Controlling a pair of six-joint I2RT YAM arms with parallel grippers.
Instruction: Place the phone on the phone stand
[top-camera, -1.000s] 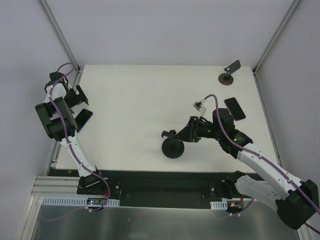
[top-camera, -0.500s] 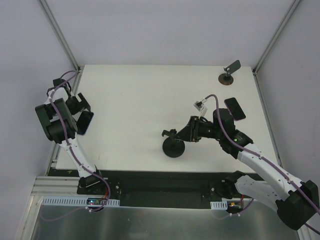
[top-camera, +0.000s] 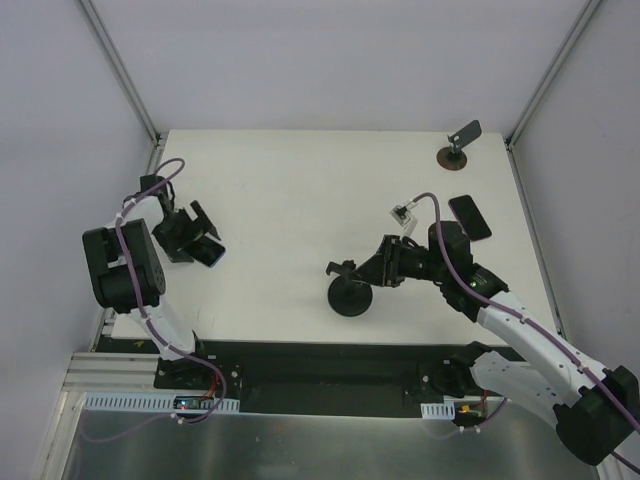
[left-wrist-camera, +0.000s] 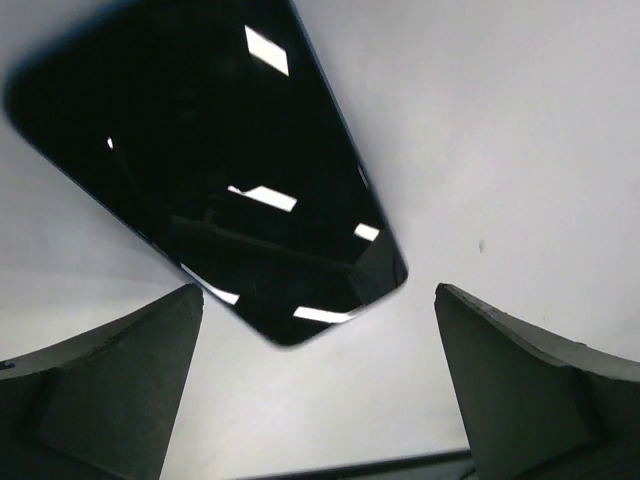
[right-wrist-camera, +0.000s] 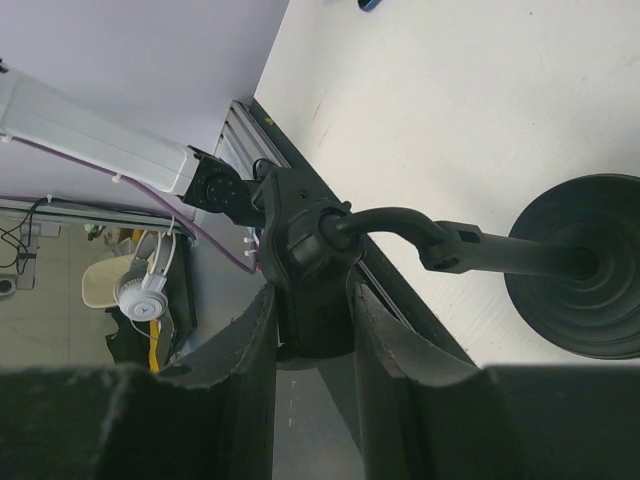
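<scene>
Left tool (left-wrist-camera: 317, 292) is spread wide and low over the left part of the tabletop (top-camera: 290, 190), holding nothing. The phone (left-wrist-camera: 210, 170) lies flat with its glossy face up just ahead of it, one rounded corner reaching in between the fingertips, the left one pushing against the phone's edge. Right tool (right-wrist-camera: 312, 285) is pinching the clamp head of the phone stand (top-camera: 347, 298), whose disc base sits near the tabletop's front edge at centre, well apart from the phone.
</scene>
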